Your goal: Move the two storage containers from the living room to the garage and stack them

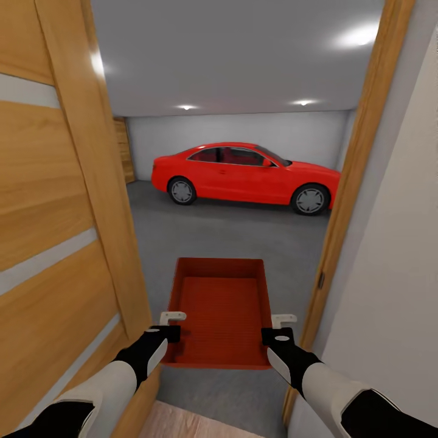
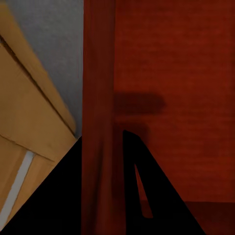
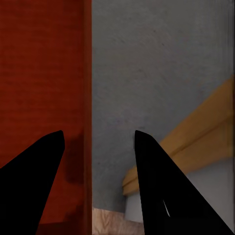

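One orange-red storage container (image 1: 222,304) hangs level in the doorway to the garage, held out in front of me above the dark grey floor (image 1: 231,237). My left gripper (image 1: 172,325) is at its near left wall. In the left wrist view the container (image 2: 171,73) has this wall pinched between the left gripper's (image 2: 103,134) black fingers. My right gripper (image 1: 280,327) is at the near right wall. In the right wrist view the right gripper (image 3: 99,132) straddles the thin wall of the container (image 3: 44,73), with gaps on both sides. The bin is empty.
An open wooden door (image 1: 55,213) stands close on my left and the door frame (image 1: 353,182) with a white wall on my right. A red car (image 1: 243,173) is parked across the far garage. Light wood planks (image 1: 194,426) lie under me.
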Tool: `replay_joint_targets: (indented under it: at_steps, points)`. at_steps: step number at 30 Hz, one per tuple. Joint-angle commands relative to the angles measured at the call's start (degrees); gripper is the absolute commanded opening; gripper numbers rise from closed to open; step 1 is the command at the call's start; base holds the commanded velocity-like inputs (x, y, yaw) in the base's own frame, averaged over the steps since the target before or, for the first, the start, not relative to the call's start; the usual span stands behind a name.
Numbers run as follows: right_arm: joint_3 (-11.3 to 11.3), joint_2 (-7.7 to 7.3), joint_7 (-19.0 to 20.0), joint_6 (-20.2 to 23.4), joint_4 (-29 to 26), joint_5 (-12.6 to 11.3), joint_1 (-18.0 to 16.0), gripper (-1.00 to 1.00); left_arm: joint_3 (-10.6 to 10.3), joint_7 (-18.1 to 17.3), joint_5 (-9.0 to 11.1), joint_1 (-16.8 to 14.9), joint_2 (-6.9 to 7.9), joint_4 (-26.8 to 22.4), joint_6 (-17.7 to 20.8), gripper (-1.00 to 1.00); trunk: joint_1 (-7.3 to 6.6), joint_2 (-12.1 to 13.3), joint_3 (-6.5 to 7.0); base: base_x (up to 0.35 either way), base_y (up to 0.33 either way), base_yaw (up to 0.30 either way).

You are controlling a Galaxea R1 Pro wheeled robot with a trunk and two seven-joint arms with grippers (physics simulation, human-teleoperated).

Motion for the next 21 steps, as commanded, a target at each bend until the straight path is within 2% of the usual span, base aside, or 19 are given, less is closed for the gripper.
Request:
replay_joint_targets:
  at_steps: [1, 13, 21]
  points:
    - [-1.55, 0.01, 2.29, 0.27, -0.61, 0.08, -0.09, -1.00, 0.67, 0.51, -0.53, 0.01, 0.02, -0.11, 0.42, -1.00, 0.04, -0.10, -0.11, 0.151, 0.138, -0.223]
    - [-1.55, 0.01, 2.29, 0.27, -0.61, 0.08, -0.09, -1.00, 0.67, 0.48, -0.53, 0.01, 0.02, -0.11, 0.42, -1.00, 0.04, -0.10, -0.11, 0.146, 0.121, -0.215]
    - [-1.47, 0.01, 2.40, 0.27, -0.58, 0.08, -0.09, -1.00, 0.67, 0.52, -0.54, 0.01, 0.02, -0.11, 0.41, -1.00, 0.04, -0.10, -0.11, 0.036, 0.027, -0.032]
